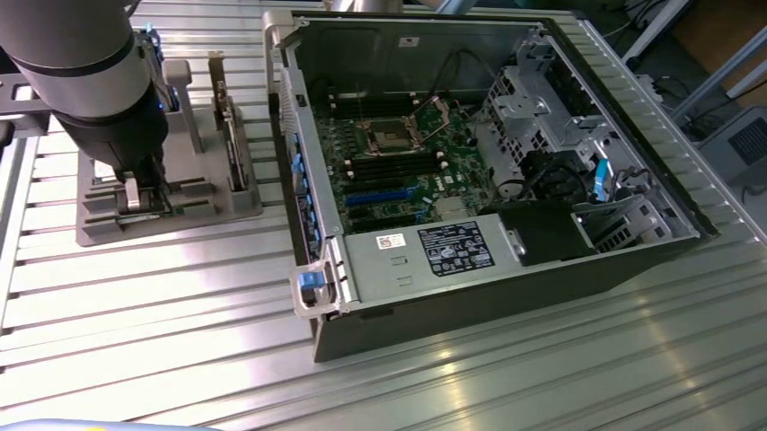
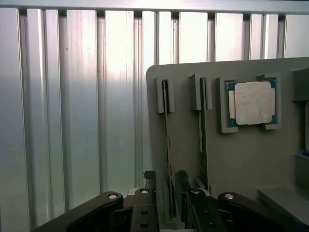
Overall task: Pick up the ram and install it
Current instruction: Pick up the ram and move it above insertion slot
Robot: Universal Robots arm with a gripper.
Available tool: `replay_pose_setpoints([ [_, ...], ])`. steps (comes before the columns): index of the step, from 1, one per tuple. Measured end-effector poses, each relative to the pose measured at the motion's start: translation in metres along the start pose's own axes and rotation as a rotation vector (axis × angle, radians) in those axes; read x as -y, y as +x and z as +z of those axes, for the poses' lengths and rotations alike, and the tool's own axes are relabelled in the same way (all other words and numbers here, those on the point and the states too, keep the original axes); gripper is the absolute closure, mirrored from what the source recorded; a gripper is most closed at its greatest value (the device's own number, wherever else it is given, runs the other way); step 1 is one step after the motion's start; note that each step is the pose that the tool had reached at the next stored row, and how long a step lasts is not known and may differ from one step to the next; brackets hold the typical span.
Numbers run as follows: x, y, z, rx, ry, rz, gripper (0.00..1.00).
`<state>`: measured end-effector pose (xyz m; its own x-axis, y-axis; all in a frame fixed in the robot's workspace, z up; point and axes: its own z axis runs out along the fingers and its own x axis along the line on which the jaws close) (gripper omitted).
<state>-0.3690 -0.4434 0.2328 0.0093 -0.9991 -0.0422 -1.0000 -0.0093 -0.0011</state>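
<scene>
A ribbed aluminium table [image 1: 156, 305] carries a grey holder [image 1: 102, 229]. An open PC case [image 1: 480, 296] sits beside the holder, on the exterior view's right, with its board [image 1: 396, 162] bare.

I judge the step in hand to be the pickup, since nothing is lifted yet. The ram [image 2: 167, 121] stands on edge in the slot nearest one edge of the holder. A second stick [image 2: 203, 135] fills the next slot, and a CPU [image 2: 252, 102] lies in a pocket beyond that.

The gripper [image 2: 165, 181] is open and holds nothing. Its fingers [image 2: 148, 186] straddle the ram, one on each flat face. I can't tell whether either pad touches.

A sound grip here would call for the jaws to close squarely on the thin board, clear of the second stick. It would then need a straight pull along the slot, so the board neither binds nor bends.

The arm [image 1: 84, 72] stands steeply over the holder with its wrist pointing down. The gripper is low among the holder's slots, well apart from the case. A taller card [image 1: 228, 135] stands in the holder on the side toward the case.
</scene>
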Motion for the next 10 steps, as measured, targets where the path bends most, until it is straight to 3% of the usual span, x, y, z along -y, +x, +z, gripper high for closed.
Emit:
replay_pose_setpoints([
  [4, -0.0027, 0.000, 0.0029, 0.0001, -0.0013, -0.034, 0.70],
  [7, -0.0032, -0.006, 0.0072, 0.0003, -0.0011, -0.035, 0.70],
  [10, -0.0048, -0.006, 0.0111, 0.0000, -0.0015, -0.036, 0.70],
])
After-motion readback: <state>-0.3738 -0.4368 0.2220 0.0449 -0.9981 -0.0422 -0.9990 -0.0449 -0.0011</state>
